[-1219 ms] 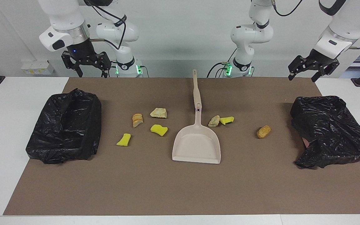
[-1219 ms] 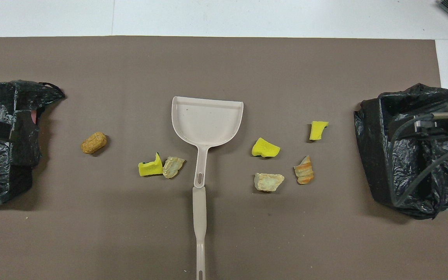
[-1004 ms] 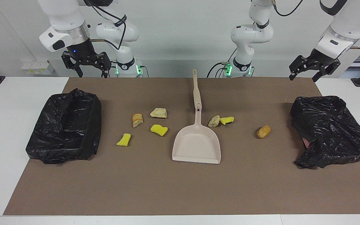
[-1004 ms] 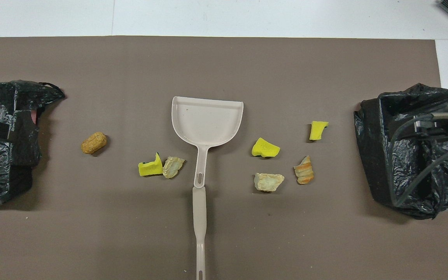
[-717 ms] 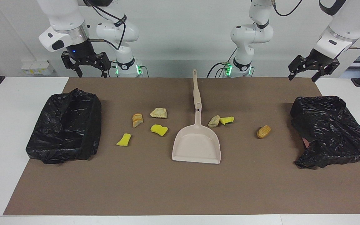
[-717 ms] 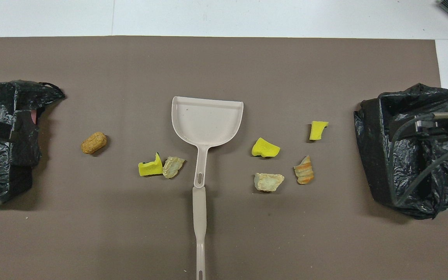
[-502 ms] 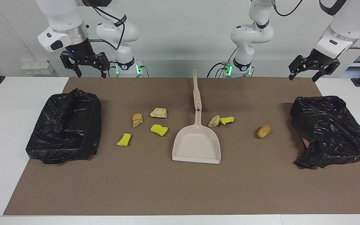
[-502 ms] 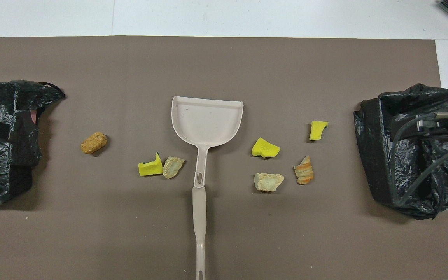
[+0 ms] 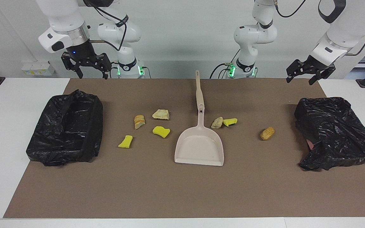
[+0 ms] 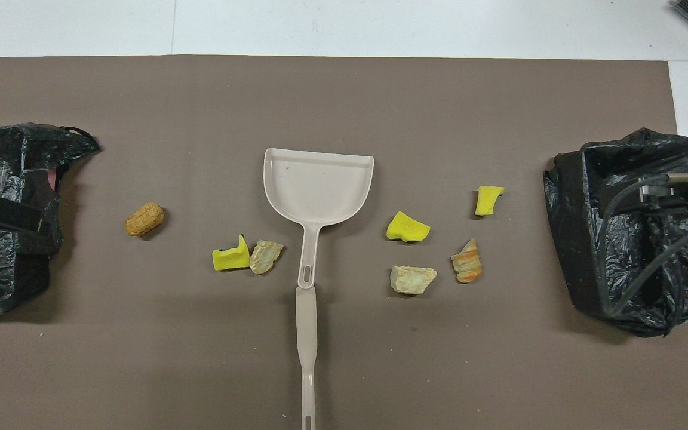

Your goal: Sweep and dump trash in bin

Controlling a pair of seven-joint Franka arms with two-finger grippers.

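The beige dustpan (image 9: 199,148) lies flat mid-mat, with its long handle (image 9: 198,91) pointing toward the robots; it also shows in the overhead view (image 10: 318,188). Several scraps of trash lie around it. They are yellow sponge chunks (image 9: 125,141) (image 9: 161,131) (image 9: 230,121) and tan bread-like lumps (image 9: 139,121) (image 9: 161,114) (image 9: 217,123) (image 9: 267,133). My right gripper (image 9: 93,72) is open and empty, raised above the black-lined bin (image 9: 67,126) at its end. My left gripper (image 9: 300,77) is open and empty, raised above the other black-lined bin (image 9: 334,133).
A brown mat (image 9: 182,190) covers the table between white margins (image 9: 2,133). The right arm's cable (image 10: 648,263) hangs over the bin at its end (image 10: 624,239) in the overhead view. The other bin's bag (image 10: 3,263) sags loosely.
My left gripper has shifted a little toward the middle of the table, still raised. The right gripper has barely moved. The dustpan and trash have not moved.
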